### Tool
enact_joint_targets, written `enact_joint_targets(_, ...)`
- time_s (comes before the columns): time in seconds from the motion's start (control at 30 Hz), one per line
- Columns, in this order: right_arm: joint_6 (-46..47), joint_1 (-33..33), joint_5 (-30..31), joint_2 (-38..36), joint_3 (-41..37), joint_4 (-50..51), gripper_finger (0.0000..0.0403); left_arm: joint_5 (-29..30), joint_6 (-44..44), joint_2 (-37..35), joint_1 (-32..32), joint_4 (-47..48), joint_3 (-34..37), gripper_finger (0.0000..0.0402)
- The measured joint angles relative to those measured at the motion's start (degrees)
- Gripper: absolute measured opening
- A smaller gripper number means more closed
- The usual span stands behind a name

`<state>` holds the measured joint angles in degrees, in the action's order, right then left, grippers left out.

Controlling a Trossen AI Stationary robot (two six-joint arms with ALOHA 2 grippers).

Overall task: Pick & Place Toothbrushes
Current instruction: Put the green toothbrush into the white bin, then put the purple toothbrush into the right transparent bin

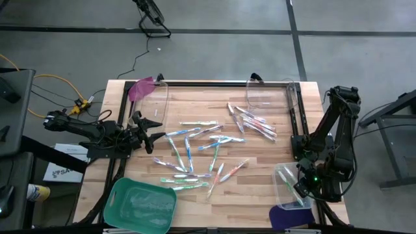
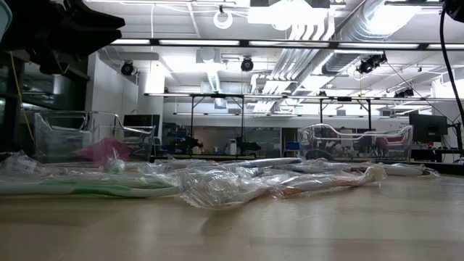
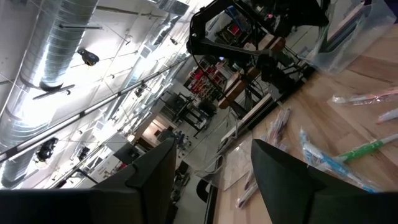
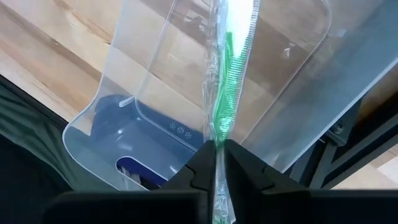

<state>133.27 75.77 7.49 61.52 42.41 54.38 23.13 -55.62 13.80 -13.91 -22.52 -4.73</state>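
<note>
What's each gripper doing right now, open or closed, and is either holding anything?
Left gripper: open, empty, at the table's left side.
Right gripper: closed on a wrapped green toothbrush, over the clear bin.

Bright ceiling strip lights (image 2: 217, 43) flood the room, glaring white overhead. The pale wooden table (image 2: 290, 225) blurs close to the low camera, and clear plastic wrappers (image 2: 217, 185) catch soft glints.

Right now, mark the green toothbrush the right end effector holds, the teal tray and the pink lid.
green toothbrush (image 4: 225, 93): right wrist view, on its wrapped green handle.
teal tray (image 1: 117, 195): high view, on its left rim.
pink lid (image 1: 142, 88): high view, on its middle.
</note>
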Motion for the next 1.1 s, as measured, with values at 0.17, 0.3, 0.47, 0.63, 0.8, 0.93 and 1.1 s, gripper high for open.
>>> enact_joint_targets(0.17, 0.0, 0.0, 0.1, 0.0, 0.0, 1.4, 0.0075, 0.0, 0.0, 0.0, 0.0, 0.0, 0.0, 0.0203)
enact_joint_targets(0.3, 0.0, 0.0, 0.1, 0.0, 0.0, 2.4, 0.0114, 0.0, 0.0, 0.0, 0.0, 0.0, 0.0, 0.0203)
enact_joint_targets(0.47, -0.3, 0.0, 0.7, -0.3, 0.0, 2.4, 0.0152, 0.0, 0.0, 0.0, 0.0, 0.0, 0.0, 0.0203)
enact_joint_targets(0.63, -3.0, 0.0, 5.3, -1.9, 0.0, 2.5, 0.0165, 0.0, 0.3, 0.0, 0.0, 0.0, 0.0, 0.0203)
enact_joint_targets(0.8, -9.1, 0.0, 14.7, -4.1, 0.0, 2.6, 0.0165, 0.0, 0.4, 0.0, 0.0, 0.0, 0.0, 0.0203)
enact_joint_targets(0.93, -14.7, -1.5, 21.8, -5.6, 0.0, 5.3, 0.0165, 0.0, 0.4, 0.0, 0.0, 0.0, 0.0, 0.0203)
enact_joint_targets(1.1, -19.4, -6.1, 26.4, -5.5, 0.0, 13.0, 0.0165, 0.0, 0.4, 0.0, 0.0, 0.0, 0.0, 0.0203)
